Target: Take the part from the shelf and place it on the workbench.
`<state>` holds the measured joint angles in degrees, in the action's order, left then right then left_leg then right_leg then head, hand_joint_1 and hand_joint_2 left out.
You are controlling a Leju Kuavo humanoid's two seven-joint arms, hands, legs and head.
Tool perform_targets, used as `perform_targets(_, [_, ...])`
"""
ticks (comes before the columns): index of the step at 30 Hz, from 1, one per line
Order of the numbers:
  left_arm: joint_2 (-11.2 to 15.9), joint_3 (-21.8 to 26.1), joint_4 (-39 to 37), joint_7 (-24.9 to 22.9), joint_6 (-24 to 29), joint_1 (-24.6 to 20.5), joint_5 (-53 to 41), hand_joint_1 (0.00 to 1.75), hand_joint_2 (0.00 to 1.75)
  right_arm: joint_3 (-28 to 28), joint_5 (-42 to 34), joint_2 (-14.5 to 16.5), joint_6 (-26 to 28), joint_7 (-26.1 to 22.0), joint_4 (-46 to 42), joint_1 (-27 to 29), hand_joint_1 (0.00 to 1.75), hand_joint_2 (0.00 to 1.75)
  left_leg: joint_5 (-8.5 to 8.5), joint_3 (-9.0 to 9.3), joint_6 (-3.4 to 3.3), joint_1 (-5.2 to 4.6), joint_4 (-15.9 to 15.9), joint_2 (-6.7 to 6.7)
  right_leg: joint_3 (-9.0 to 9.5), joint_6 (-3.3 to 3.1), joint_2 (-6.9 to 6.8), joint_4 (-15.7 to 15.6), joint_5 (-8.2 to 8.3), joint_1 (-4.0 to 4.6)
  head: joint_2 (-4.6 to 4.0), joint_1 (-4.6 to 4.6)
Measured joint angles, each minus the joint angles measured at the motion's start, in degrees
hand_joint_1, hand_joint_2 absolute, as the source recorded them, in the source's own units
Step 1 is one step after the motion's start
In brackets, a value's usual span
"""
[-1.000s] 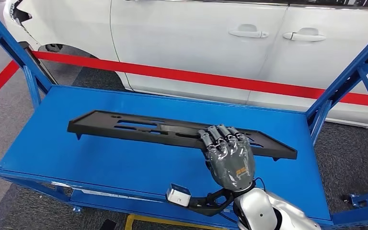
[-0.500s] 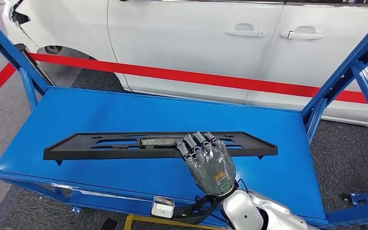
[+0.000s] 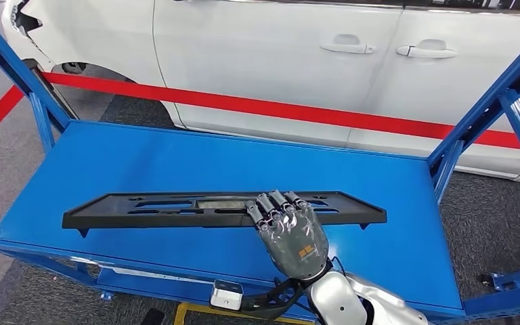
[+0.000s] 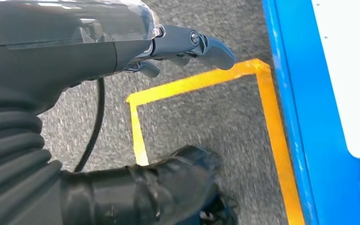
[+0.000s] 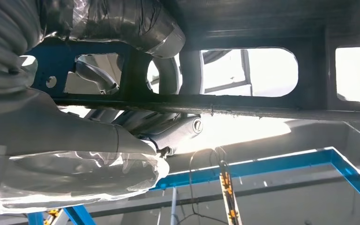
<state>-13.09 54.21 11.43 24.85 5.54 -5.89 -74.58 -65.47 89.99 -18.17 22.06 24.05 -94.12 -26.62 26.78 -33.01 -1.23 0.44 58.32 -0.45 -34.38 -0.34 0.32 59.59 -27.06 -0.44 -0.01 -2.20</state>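
Observation:
A long black plastic part (image 3: 149,208) with several cut-outs stretches across the blue shelf (image 3: 142,152), level and close to the near edge. My right hand (image 3: 291,230) grips its front edge right of the middle, fingers curled over the top. In the right wrist view the fingers (image 5: 168,37) wrap around a bar of the part (image 5: 262,26), seen from underneath. Whether the part touches the shelf I cannot tell. My left hand (image 4: 122,37) hangs over grey floor, its fingers (image 4: 211,49) apart and holding nothing.
Blue frame posts rise at the shelf's left (image 3: 13,68) and right (image 3: 494,101). Behind the shelf stands a white car (image 3: 277,47) with a red barrier band (image 3: 277,108) in front. Yellow floor tape (image 4: 272,122) runs beside the blue frame base (image 4: 309,117).
The part has swung from a slant to level and come toward the near edge and to the left, with my right hand on it. In the last half second it barely moved.

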Motion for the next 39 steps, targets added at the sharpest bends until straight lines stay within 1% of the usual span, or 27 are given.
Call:
perform_targets(2, [-0.03,0.01,0.00,-0.17,0.81,0.02,0.10,0.00,1.75,1.52,0.00,-0.01,0.60,0.57,0.09,1.03,1.75,1.75,-0.43,0.29,-0.71,0.33,-0.65,0.06,-1.03,0.56,-0.04,2.43,-1.84,-0.06,0.00,-0.03])
perform_targets(5, [-0.04,0.02,0.00,-1.57,2.73,0.06,0.12,0.00,1.75,3.83,0.00,-0.02,1.77,1.57,0.26,2.89,1.75,1.75,-0.52,0.28,-1.12,0.30,-0.73,0.19,-5.86,1.10,-0.09,12.60,-6.72,-0.31,0.00,-0.05])
perform_targets(6, [-0.04,0.02,0.00,-2.20,3.61,0.14,0.10,0.00,1.75,4.67,0.00,-0.02,2.17,1.77,0.29,3.84,1.75,1.75,-0.47,0.27,-1.15,0.28,-0.66,0.20,-6.93,1.21,-0.10,14.79,-7.13,-0.33,-0.01,-0.06])
perform_targets(7, [-0.05,0.02,0.00,-2.69,4.45,0.22,0.10,0.00,1.75,5.67,0.00,-0.01,2.65,1.84,0.28,4.93,1.75,1.75,-0.40,0.28,-1.16,0.28,-0.57,0.16,-7.02,1.26,-0.12,14.96,-6.45,-0.36,-0.01,-0.05])
perform_targets(8, [-0.07,0.03,0.00,-3.01,5.13,0.29,0.10,0.00,1.75,6.85,0.00,0.01,3.19,1.69,0.19,6.07,1.75,1.75,-0.29,0.30,-1.14,0.28,-0.42,0.09,-5.96,1.23,-0.15,12.82,-4.77,-0.38,-0.01,-0.05])
perform_targets(9, [-0.09,0.03,0.00,-3.20,5.69,0.34,0.11,0.00,1.75,8.30,0.00,0.08,3.76,1.36,0.02,7.23,1.75,1.75,-0.12,0.33,-1.04,0.28,-0.22,0.00,-4.05,1.11,-0.21,8.95,-2.70,-0.39,-0.01,-0.07])
perform_targets(10, [-0.11,0.04,0.00,-3.29,6.11,0.38,0.14,0.00,1.75,9.90,0.00,0.22,4.32,0.86,-0.20,8.35,1.75,1.75,0.09,0.28,-0.88,0.17,0.03,-0.07,-2.16,0.91,-0.27,5.19,-1.31,-0.31,-0.01,-0.06])
perform_targets(11, [-0.13,0.04,0.00,-3.36,6.47,0.44,0.17,0.00,1.75,11.68,0.00,0.50,4.89,0.23,-0.52,9.50,1.75,1.75,0.25,0.19,-0.67,0.06,0.26,-0.13,-0.72,0.69,-0.29,2.29,-0.44,-0.18,0.00,-0.05])
perform_targets(12, [-0.14,0.05,0.00,-3.41,6.80,0.52,0.26,0.00,1.75,13.48,0.00,0.84,5.48,-0.47,-0.85,10.73,1.75,1.75,0.36,0.10,-0.43,-0.04,0.42,-0.14,0.07,0.48,-0.28,0.64,-0.22,-0.05,0.00,-0.04])
perform_targets(14, [-0.15,0.07,0.00,-3.48,7.37,0.70,0.51,0.00,1.75,16.78,0.00,1.63,6.52,-1.81,-1.56,13.21,1.75,1.75,0.38,0.07,0.06,-0.17,0.42,-0.12,0.20,0.05,-0.14,0.20,-0.34,0.06,0.01,-0.02])
perform_targets(16, [-0.15,0.08,0.00,-3.55,7.75,0.79,0.72,0.00,1.75,19.58,0.00,2.37,7.05,-2.77,-2.24,15.28,1.75,1.75,1.27,-0.15,0.65,-0.09,1.24,0.00,0.33,-0.67,-0.15,-0.16,-0.14,-0.19,0.00,-0.02])
perform_targets(18, [-0.14,0.09,0.00,-3.60,7.94,0.79,0.76,0.00,1.75,21.76,0.00,3.05,7.24,-3.20,-2.75,16.57,1.75,1.75,4.26,-2.02,1.20,0.09,5.75,0.10,0.43,-1.31,-0.28,-0.46,0.04,-0.39,0.00,-0.01])
perform_targets(20, [-0.15,0.09,0.00,-3.62,7.99,0.85,0.77,0.00,1.75,23.16,0.00,3.49,7.37,-3.28,-2.95,17.44,1.75,1.75,7.81,-5.30,1.57,0.21,13.27,0.12,0.38,-1.49,-0.34,-0.44,0.05,-0.33,0.00,-0.01])
perform_targets(21, [-0.15,0.09,0.00,-3.64,8.01,0.92,0.77,0.00,1.75,23.62,0.00,3.62,7.41,-3.29,-2.97,17.85,1.75,1.75,8.55,-6.43,1.67,0.24,15.86,0.12,0.38,-1.49,-0.35,-0.42,0.05,-0.31,-0.01,-0.01])
perform_targets(22, [-0.15,0.09,0.00,-3.66,8.01,0.98,0.77,0.00,1.75,23.97,0.00,3.72,7.42,-3.31,-2.98,18.21,1.75,1.75,8.14,-6.63,1.68,0.25,16.41,0.12,0.40,-1.49,-0.33,-0.38,0.05,-0.30,-0.01,-0.01])
perform_targets(23, [-0.15,0.09,0.00,-3.66,8.01,1.01,0.77,0.00,1.75,24.23,0.00,3.81,7.43,-3.34,-3.00,18.50,1.75,1.75,6.66,-5.72,1.59,0.25,14.60,0.12,0.44,-1.48,-0.28,-0.35,0.04,-0.30,0.00,-0.01])
perform_targets(25, [-0.13,0.09,0.00,-3.67,8.01,0.96,0.77,0.00,1.75,24.66,0.00,4.01,7.47,-3.37,-3.17,18.81,1.75,1.75,2.81,-1.87,1.14,0.19,6.71,0.11,0.53,-1.37,-0.17,-0.27,0.01,-0.24,0.01,-0.01])
perform_targets(26, [-0.13,0.10,0.00,-3.66,8.02,0.92,0.77,0.00,1.75,24.83,0.00,4.09,7.52,-3.37,-3.29,18.87,1.75,1.75,1.62,-0.24,0.90,0.08,3.25,0.09,0.47,-1.21,-0.11,-0.19,0.01,-0.16,0.01,-0.02])
perform_targets(27, [-0.13,0.10,0.00,-3.66,8.02,0.90,0.77,0.00,1.75,24.95,0.00,4.15,7.58,-3.37,-3.39,18.90,1.75,1.75,1.07,0.73,0.69,-0.04,1.10,0.06,0.37,-0.98,-0.07,-0.14,0.06,-0.09,0.01,-0.02])
perform_targets(30, [-0.15,0.12,0.00,-3.66,8.03,0.99,0.77,0.00,1.75,25.10,0.00,4.22,7.69,-3.37,-3.49,19.13,1.75,1.75,0.73,1.01,0.06,-0.14,-0.08,0.05,0.23,-0.09,-0.01,-0.31,0.31,-0.03,0.00,-0.03])
perform_targets(32, [-0.19,0.14,0.00,-3.66,8.04,0.97,0.77,0.00,1.75,25.28,0.00,4.22,7.69,-3.37,-3.61,19.25,1.75,1.75,0.19,1.12,-0.73,0.13,-0.69,0.14,-0.37,0.48,-0.03,1.18,-1.08,-0.07,-0.01,-0.05])
perform_targets(33, [-0.21,0.15,0.00,-3.65,8.04,0.93,0.77,0.00,1.75,25.39,0.00,4.22,7.69,-3.37,-3.68,19.28,1.75,1.75,-0.03,1.13,-1.06,0.26,-0.94,0.19,-1.37,0.72,-0.06,3.54,-2.69,-0.12,-0.01,-0.05])
perform_targets(35, [-0.22,0.15,0.00,-3.65,8.04,0.91,0.77,0.00,1.75,25.51,0.00,4.22,7.71,-3.38,-3.75,19.45,1.75,1.75,-0.16,0.93,-1.30,0.20,-0.90,0.28,-4.68,1.07,-0.09,11.19,-6.69,-0.27,0.00,-0.04])
perform_targets(36, [-0.22,0.15,0.00,-3.67,8.04,0.94,0.77,0.00,1.75,25.55,0.00,4.23,7.73,-3.47,-3.76,19.63,1.75,1.75,-0.18,0.83,-1.33,0.18,-0.81,0.31,-6.12,1.20,-0.11,14.54,-7.92,-0.32,0.01,-0.04])
perform_targets(37, [-0.22,0.15,0.00,-3.69,8.08,0.97,0.77,0.00,1.75,25.66,0.00,4.28,7.76,-3.68,-3.76,19.88,1.75,1.75,-0.19,0.75,-1.35,0.17,-0.70,0.33,-6.75,1.29,-0.13,16.16,-8.11,-0.36,0.00,-0.04])
perform_targets(38, [-0.22,0.15,0.00,-3.72,8.15,0.98,0.76,0.00,1.75,25.89,0.00,4.40,7.82,-4.08,-3.77,20.18,1.75,1.75,-0.16,0.70,-1.32,0.18,-0.57,0.30,-6.20,1.31,-0.16,15.38,-7.10,-0.41,-0.01,-0.04])
perform_targets(39, [-0.23,0.15,0.00,-3.74,8.25,0.98,0.76,0.00,1.75,26.27,0.00,4.57,7.89,-4.64,-3.81,20.53,1.75,1.75,-0.11,0.70,-1.25,0.19,-0.39,0.24,-4.54,1.27,-0.20,12.35,-5.20,-0.47,-0.01,-0.04])
